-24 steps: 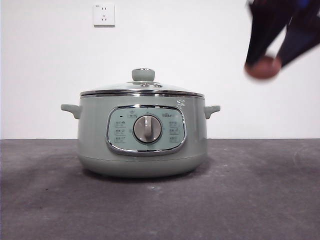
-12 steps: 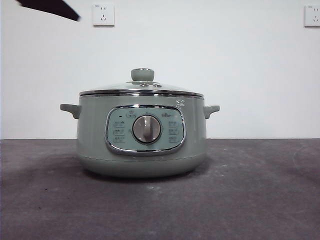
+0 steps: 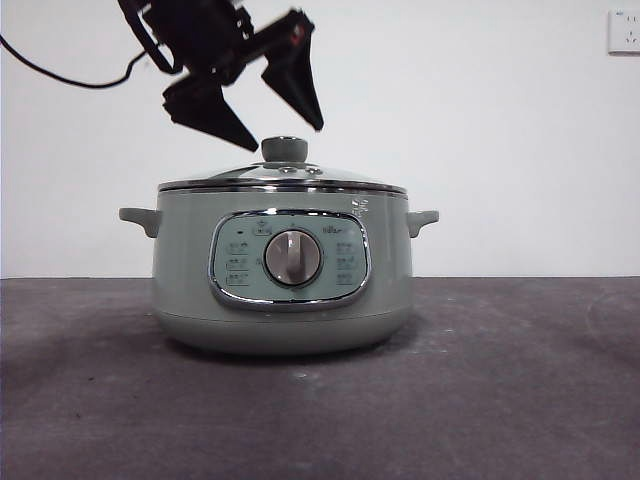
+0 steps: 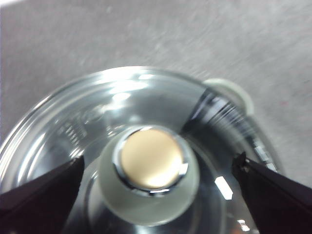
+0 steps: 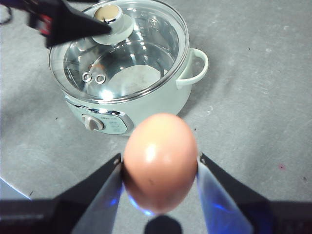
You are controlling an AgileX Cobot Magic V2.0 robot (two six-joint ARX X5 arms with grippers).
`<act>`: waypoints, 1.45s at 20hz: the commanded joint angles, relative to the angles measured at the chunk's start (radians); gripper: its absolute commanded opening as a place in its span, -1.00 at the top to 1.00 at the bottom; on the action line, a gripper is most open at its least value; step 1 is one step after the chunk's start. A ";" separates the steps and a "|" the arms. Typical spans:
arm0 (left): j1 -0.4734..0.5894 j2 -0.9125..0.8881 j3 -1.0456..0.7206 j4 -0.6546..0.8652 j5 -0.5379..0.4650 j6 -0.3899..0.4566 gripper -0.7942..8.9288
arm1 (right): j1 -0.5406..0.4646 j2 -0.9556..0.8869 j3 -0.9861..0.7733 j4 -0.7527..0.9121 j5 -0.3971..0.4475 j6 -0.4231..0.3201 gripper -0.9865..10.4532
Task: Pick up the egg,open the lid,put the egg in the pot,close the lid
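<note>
The pale green pot (image 3: 190, 280) stands mid-table with the glass lid (image 3: 240, 175) shut on it. My left gripper (image 3: 282, 138) hangs open just above the lid's green knob (image 3: 284, 150), one jaw on each side. In the left wrist view the knob (image 4: 151, 195) sits between the open jaws of that gripper (image 4: 158, 160), not touching them. My right gripper (image 5: 160, 165) is shut on the reddish-brown egg (image 5: 160, 163), held high over the table in front of the pot (image 5: 161, 102). It is out of the front view.
The dark grey table (image 3: 500, 380) stretches around the pot. A white wall with a socket (image 3: 624, 32) stands behind. A black cable (image 3: 60, 72) trails from the left arm at the upper left.
The right gripper with the egg has left the front view's top right. The left gripper has come in from the top left and now hangs open over the knob.
</note>
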 commanded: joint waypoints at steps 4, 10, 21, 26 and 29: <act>-0.003 0.038 0.001 0.027 -0.016 0.012 -0.51 | 0.002 -0.004 -0.003 0.004 0.003 -0.004 0.86; -0.004 0.048 0.001 0.027 -0.055 0.011 -0.24 | 0.002 -0.004 -0.003 0.004 0.003 -0.005 0.86; -0.011 0.048 0.001 0.043 -0.052 0.003 0.85 | 0.001 -0.003 -0.003 -0.001 0.005 -0.005 0.86; -0.011 0.026 0.003 0.042 -0.054 0.003 0.85 | 0.001 -0.003 -0.003 0.000 0.003 -0.005 0.86; -0.010 -0.025 0.003 0.042 -0.058 0.003 0.85 | 0.001 -0.003 -0.003 0.000 0.003 -0.005 0.86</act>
